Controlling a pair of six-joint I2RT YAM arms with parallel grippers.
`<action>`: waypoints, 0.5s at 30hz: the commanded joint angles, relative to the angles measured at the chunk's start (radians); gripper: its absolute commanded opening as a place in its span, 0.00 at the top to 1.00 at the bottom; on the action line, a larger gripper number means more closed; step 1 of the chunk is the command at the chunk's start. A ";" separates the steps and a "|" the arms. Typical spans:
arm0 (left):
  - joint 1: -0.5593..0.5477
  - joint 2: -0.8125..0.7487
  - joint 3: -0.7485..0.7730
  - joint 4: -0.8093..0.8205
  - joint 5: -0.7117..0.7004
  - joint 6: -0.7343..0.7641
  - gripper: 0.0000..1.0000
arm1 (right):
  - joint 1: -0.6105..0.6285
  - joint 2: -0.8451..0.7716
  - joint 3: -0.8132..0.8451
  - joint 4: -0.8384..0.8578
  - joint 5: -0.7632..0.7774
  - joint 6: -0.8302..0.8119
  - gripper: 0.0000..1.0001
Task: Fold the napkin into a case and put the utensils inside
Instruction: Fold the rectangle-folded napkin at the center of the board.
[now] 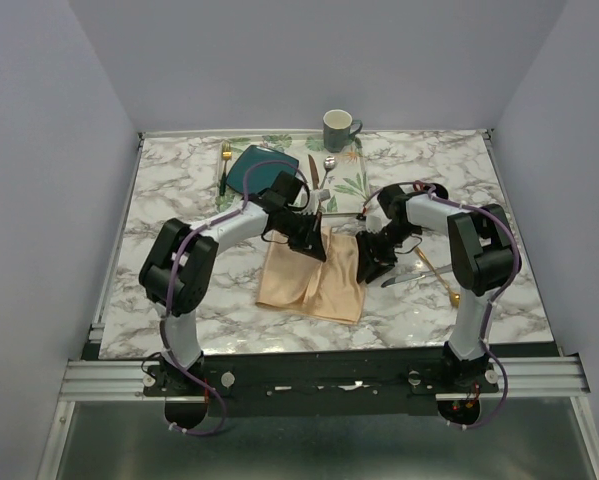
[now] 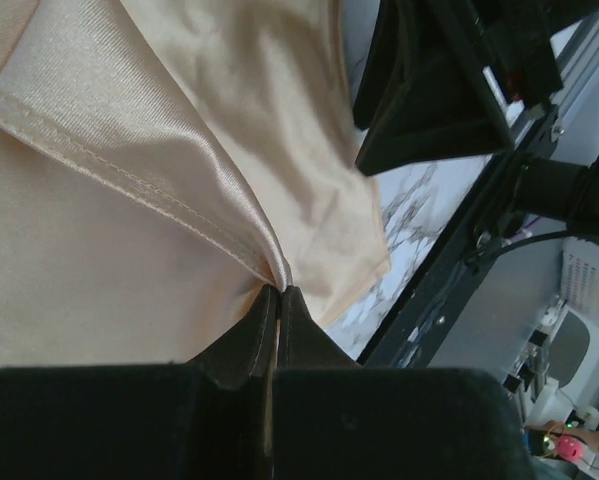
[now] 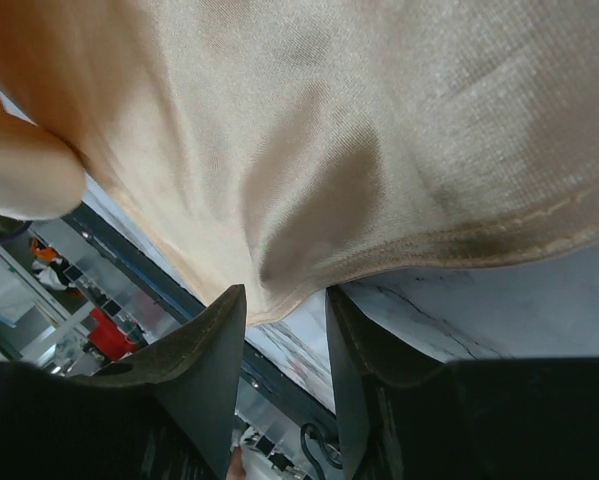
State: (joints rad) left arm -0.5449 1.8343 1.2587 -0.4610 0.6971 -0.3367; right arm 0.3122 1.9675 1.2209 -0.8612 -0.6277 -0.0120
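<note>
- Here, at the left, the left gripper (image 2: pixel 277 294) has its fingers clenched on a fold of the napkin (image 1: pixel 312 282). The wrist view shows the stitched hem running straight into the closed tips.
- That pinch takes only a thin bite of slippery, satin-like cloth. Any sideways tug could draw the hem out of the tips, and the raised fold would drop flat.
- In the middle, the napkin lies on the marble table (image 1: pixel 179 210) between the two arms, partly doubled over. A fold in its middle is lifted at the left pinch and its near part rests flat.
- The layers look loose and uneven, so a pull on one side alone would probably skew the case or open it out.
- Further right, the right gripper (image 3: pixel 284 296) is at the napkin's right edge with its fingers released. The two tips stand apart and the cloth's edge sags just at the gap between them.
- If these fingers shut too shallow, they would likely catch one layer or nothing at all. Too deep, and they may scrape the table and drag the whole cloth.
- The two grippers are near each other over the cloth, so a careless move risks a knock between them.
- At the far right, the knife (image 1: pixel 399 279) and the spoon (image 1: pixel 435 273) lie on the table beside the right arm, outside the napkin. A sweep of that arm could push them away.
</note>
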 commanded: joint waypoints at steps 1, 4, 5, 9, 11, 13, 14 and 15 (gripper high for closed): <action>-0.047 0.080 0.056 0.174 0.073 -0.174 1.00 | 0.005 0.053 -0.031 0.048 0.056 -0.016 0.54; -0.070 0.126 0.079 0.206 0.076 -0.197 1.00 | 0.005 0.054 -0.029 0.048 0.054 -0.014 0.54; -0.075 0.143 0.084 0.215 0.074 -0.211 1.00 | 0.005 0.051 -0.029 0.048 0.052 -0.014 0.54; -0.098 0.169 0.081 0.248 0.078 -0.243 1.00 | 0.007 0.051 -0.031 0.048 0.051 -0.016 0.54; -0.104 0.183 0.074 0.262 0.074 -0.252 1.00 | 0.005 0.051 -0.032 0.050 0.049 -0.017 0.54; -0.109 0.189 0.067 0.274 0.079 -0.271 0.99 | 0.005 0.045 -0.038 0.050 0.040 -0.019 0.54; -0.107 0.191 0.067 0.277 0.097 -0.272 0.84 | 0.005 0.038 -0.041 0.048 0.036 -0.020 0.54; -0.101 0.186 0.073 0.268 0.104 -0.268 0.77 | 0.005 0.034 -0.043 0.048 0.031 -0.022 0.54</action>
State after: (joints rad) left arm -0.6449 2.0094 1.3197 -0.2337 0.7403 -0.5678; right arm 0.3122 1.9697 1.2194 -0.8604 -0.6388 -0.0082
